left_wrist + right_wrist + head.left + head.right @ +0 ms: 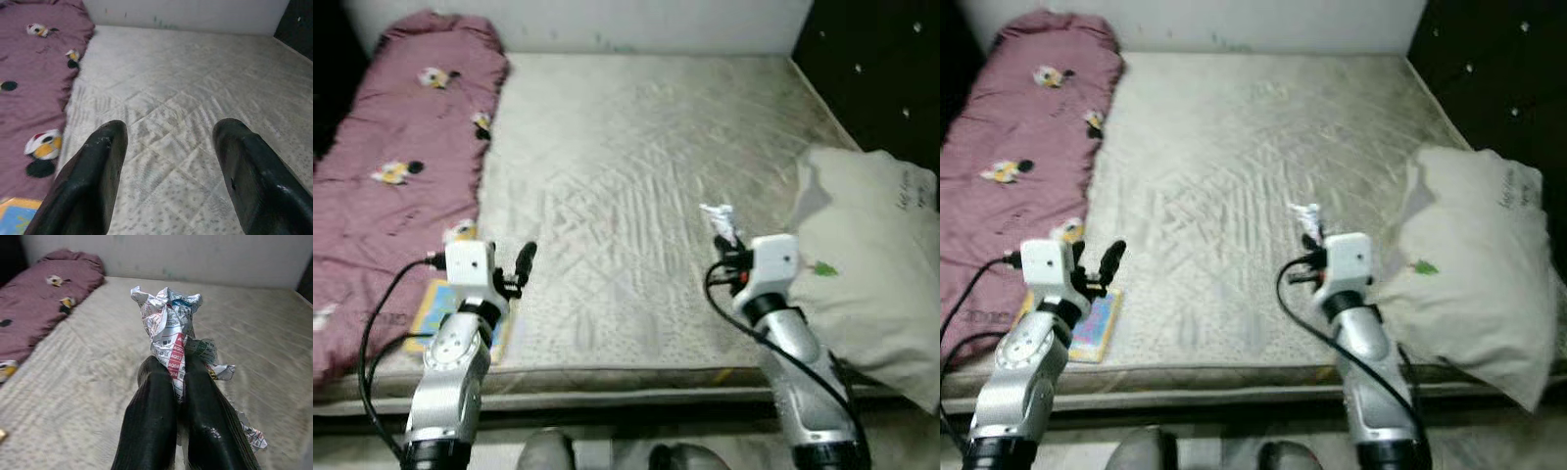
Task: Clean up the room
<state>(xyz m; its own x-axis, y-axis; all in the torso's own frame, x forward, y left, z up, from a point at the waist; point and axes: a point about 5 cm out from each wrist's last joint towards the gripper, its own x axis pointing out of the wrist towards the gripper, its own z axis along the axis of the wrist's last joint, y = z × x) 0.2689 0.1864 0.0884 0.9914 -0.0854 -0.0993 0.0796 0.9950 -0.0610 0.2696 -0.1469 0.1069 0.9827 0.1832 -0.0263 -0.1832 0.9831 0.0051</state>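
A crumpled piece of printed paper (168, 328) with red and black print is pinched between the two black fingers (151, 416) of my right gripper (725, 240), which is shut on it above the front right of the bare mattress (636, 176). The paper's white tip (1306, 215) sticks up past the fingers. My left gripper (514, 269) stands open over the mattress's front left, next to the pink quilt (391, 157), with nothing between its fingers (93, 181).
A cream pillow (871, 274) lies at the mattress's right edge beside a dark headboard (881, 69). A colourful flat book (1095, 325) lies at the front left edge near the quilt. A white wall (607, 24) runs along the far side.
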